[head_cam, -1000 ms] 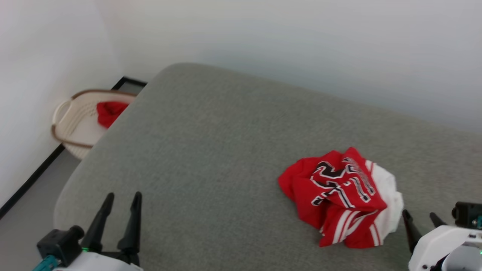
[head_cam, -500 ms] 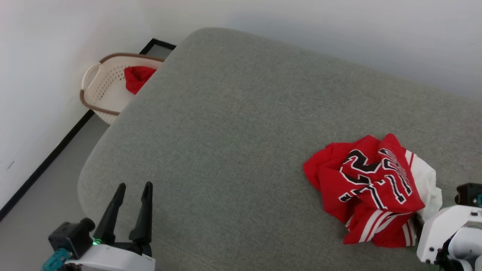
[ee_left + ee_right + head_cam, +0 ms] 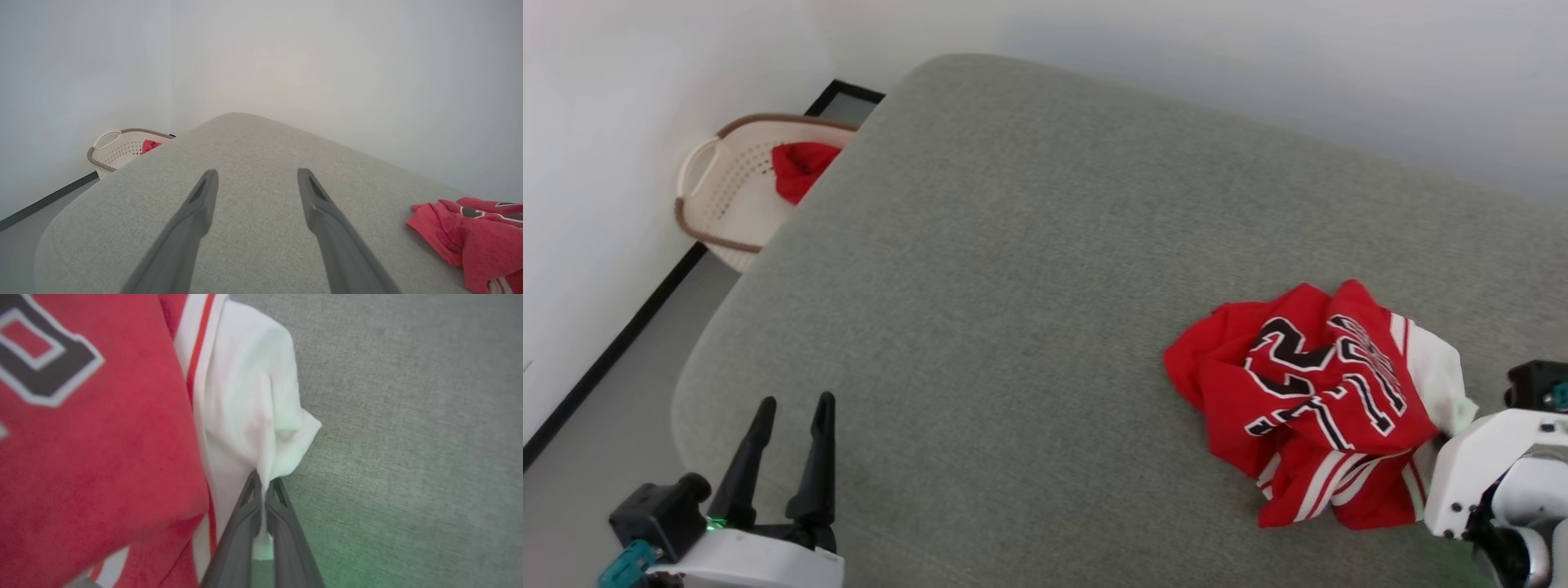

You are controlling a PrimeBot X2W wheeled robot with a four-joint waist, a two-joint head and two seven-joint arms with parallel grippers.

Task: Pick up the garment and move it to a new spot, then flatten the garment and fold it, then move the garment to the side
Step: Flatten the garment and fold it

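Note:
The garment (image 3: 1307, 408), a red jersey with black numbers and white sleeve panels, lies crumpled at the right of the grey cushioned surface (image 3: 1013, 286). In the right wrist view my right gripper (image 3: 263, 482) is shut on a fold of the garment's white sleeve (image 3: 245, 408). In the head view that arm's white wrist (image 3: 1478, 474) sits at the garment's right edge, and its fingers are hidden. My left gripper (image 3: 795, 400) stands open over the near left of the surface, far from the garment (image 3: 461, 241), with nothing between its fingers (image 3: 204, 200).
A cream perforated basket (image 3: 719, 237) stands on the floor beyond the surface's far left corner, with a small plain red cloth lump (image 3: 796, 167) in it. White walls close the back and left. The rounded front left edge of the surface drops to grey floor.
The head camera has shifted. My right gripper, open beside the garment a second ago, has gone in and shut on the white sleeve. The left gripper has kept its pose.

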